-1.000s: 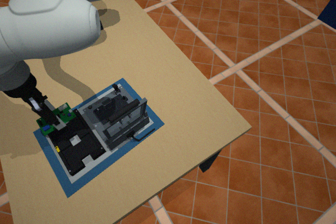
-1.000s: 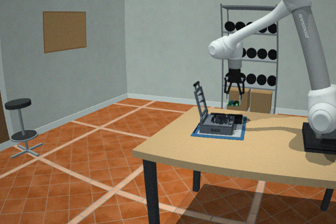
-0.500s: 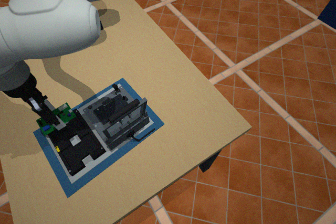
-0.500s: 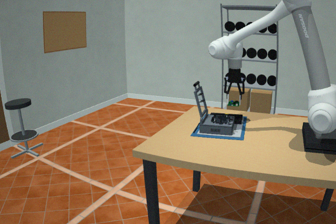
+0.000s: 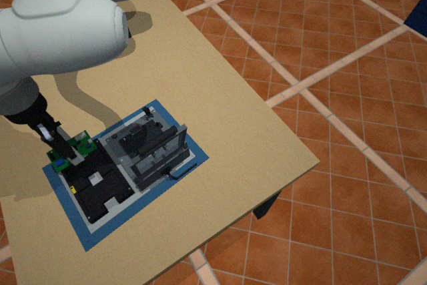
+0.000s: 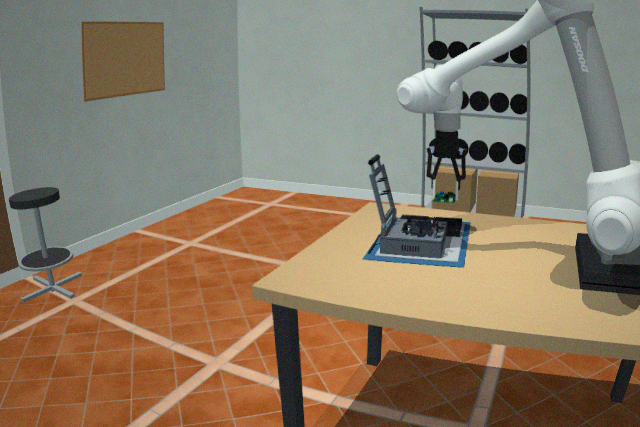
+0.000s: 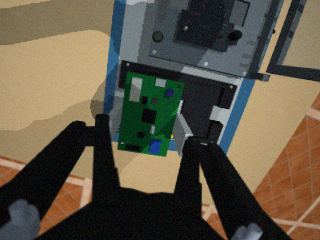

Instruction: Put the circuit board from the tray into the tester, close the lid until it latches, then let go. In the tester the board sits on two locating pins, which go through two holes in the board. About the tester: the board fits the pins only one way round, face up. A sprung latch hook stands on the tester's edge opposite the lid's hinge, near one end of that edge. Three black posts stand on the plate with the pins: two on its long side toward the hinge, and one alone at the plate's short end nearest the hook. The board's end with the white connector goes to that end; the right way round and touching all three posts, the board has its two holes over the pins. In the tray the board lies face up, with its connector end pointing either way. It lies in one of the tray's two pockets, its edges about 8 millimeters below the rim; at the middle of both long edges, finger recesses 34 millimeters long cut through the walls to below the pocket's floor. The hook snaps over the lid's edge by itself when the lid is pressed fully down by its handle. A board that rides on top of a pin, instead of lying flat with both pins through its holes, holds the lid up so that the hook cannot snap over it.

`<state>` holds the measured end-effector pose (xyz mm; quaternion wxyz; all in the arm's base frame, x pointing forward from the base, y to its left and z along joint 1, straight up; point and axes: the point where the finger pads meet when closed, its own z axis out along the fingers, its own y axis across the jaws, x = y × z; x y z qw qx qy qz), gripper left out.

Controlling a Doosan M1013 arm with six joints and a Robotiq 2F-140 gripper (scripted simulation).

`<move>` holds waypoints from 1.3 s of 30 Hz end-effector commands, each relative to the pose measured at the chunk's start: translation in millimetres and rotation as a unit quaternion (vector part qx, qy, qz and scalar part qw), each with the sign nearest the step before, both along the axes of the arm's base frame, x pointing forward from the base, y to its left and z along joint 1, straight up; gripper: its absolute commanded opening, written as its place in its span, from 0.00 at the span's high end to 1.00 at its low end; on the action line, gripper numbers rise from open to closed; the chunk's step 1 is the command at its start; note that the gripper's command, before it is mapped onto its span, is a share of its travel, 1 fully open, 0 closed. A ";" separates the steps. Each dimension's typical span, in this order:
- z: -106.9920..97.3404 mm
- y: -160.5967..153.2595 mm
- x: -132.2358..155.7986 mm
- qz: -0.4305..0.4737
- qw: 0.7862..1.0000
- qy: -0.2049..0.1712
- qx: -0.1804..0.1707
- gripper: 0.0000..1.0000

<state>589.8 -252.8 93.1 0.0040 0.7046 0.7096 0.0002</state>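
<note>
The gripper (image 6: 445,195) (image 7: 149,124) is shut on the green circuit board (image 5: 83,144) (image 6: 443,198) (image 7: 167,112) by its long edges. It holds the board face up and about level, above the black tray (image 5: 115,183) (image 6: 455,226) (image 7: 227,91). In the wrist view the board's white connector (image 7: 135,90) is at the end nearer the tester. The grey tester (image 5: 109,146) (image 6: 412,248) (image 7: 172,57) stands beside the tray, its lid raised, with the dark handle (image 5: 158,141) (image 6: 374,159) at the lid's free edge. The latch hook (image 5: 147,112) stands opposite the hinge. The locating pins are too small to tell.
Tray and tester stand on a blue-bordered mat (image 5: 84,240) (image 6: 454,262) on the wooden table (image 5: 234,157) (image 6: 336,282). The raised lid stands up well above the tester. A thin black bent lever or cable (image 5: 186,171) lies beside the hinge side.
</note>
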 end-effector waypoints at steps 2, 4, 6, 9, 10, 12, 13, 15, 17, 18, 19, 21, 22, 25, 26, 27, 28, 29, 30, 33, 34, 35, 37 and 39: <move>0.2 1.4 0.5 0.000 1.000 0.000 0.000 0.54; 0.3 2.9 1.0 0.000 1.000 0.000 0.000 0.54; 0.4 4.9 1.6 0.000 1.000 0.000 0.000 0.54; 0.7 8.7 2.9 0.000 1.000 0.000 0.000 0.54; 0.8 10.2 3.4 0.000 1.000 0.000 0.000 0.54; 1.1 13.6 4.5 0.000 1.000 0.000 0.000 0.54; 1.2 15.5 5.1 0.000 1.000 0.000 0.000 0.54; 1.5 19.6 6.5 0.000 1.000 0.000 0.000 0.54; 1.8 24.1 8.0 0.000 1.000 0.000 0.000 0.54; 1.8 24.1 8.0 0.000 1.000 0.000 0.000 0.54; 1.8 24.1 8.0 0.000 1.000 0.000 0.000 0.54; 2.1 29.1 9.7 0.000 1.000 0.000 0.000 0.54; 2.3 31.7 10.6 0.000 1.000 0.000 0.000 0.54; 2.9 40.2 13.4 0.000 1.000 0.000 0.000 0.54; 3.1 43.2 14.4 0.000 1.000 0.000 0.000 0.54; 3.3 46.3 15.4 0.000 1.000 0.000 0.000 0.54; 3.5 49.4 16.5 0.000 1.000 0.000 0.000 0.54; 3.7 52.7 17.6 0.000 1.000 0.000 0.000 0.54; 4.0 55.9 18.7 0.000 1.000 0.000 0.000 0.54; 4.7 66.0 22.0 0.000 1.000 0.000 0.000 0.54; 4.9 69.5 23.2 0.000 1.000 0.000 0.000 0.54; 4.9 69.5 23.2 0.000 1.000 0.000 0.000 0.54; 5.2 73.0 24.3 0.000 1.000 0.000 0.000 0.54; 5.6 80.0 26.7 0.000 1.000 0.000 0.000 0.54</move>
